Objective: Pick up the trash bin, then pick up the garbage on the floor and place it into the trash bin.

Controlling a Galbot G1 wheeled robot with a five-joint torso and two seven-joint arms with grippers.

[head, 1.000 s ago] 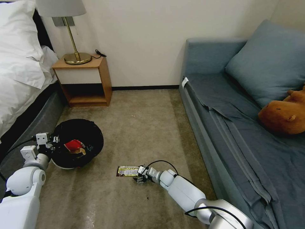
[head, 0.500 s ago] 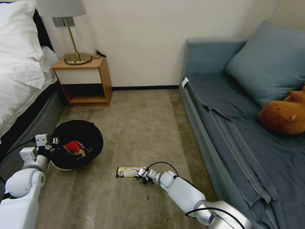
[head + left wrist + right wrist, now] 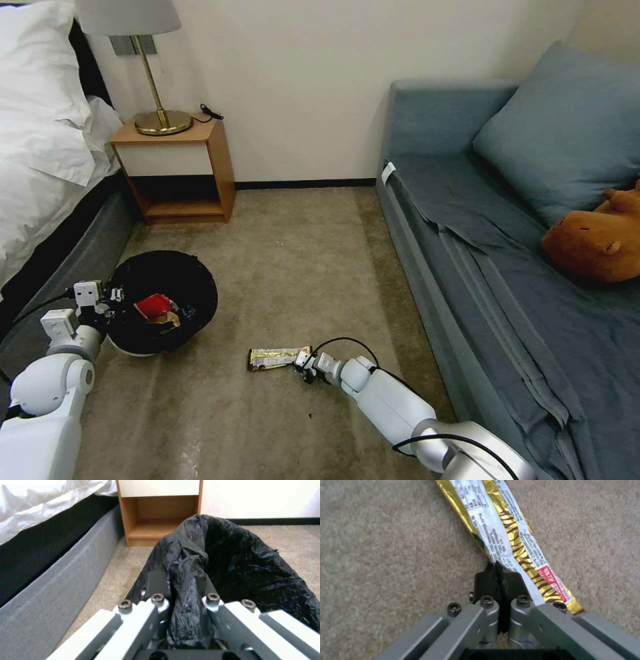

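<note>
head: snack wrapper [image 3: 279,358] flat on carpet [image 3: 293,267], long axis left-right, right end at right gripper [image 3: 305,369]; trash bin [image 3: 163,303] by bed [image 3: 47,200] | left wrist: left gripper [image 3: 183,605] clamps bin's black bag [image 3: 186,600] | right wrist: fingers [image 3: 486,580] pinched together on wrapper's edge, wrapper running away from them

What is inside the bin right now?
In the bin, a red-and-white wrapper lies on tan paper. Anything beneath them is covered. The left gripper clamps the rim.

Bedroom: bed [image 3: 40,133], nightstand [image 3: 177,170] with lamp [image 3: 143,60], sofa [image 3: 520,267].
</note>
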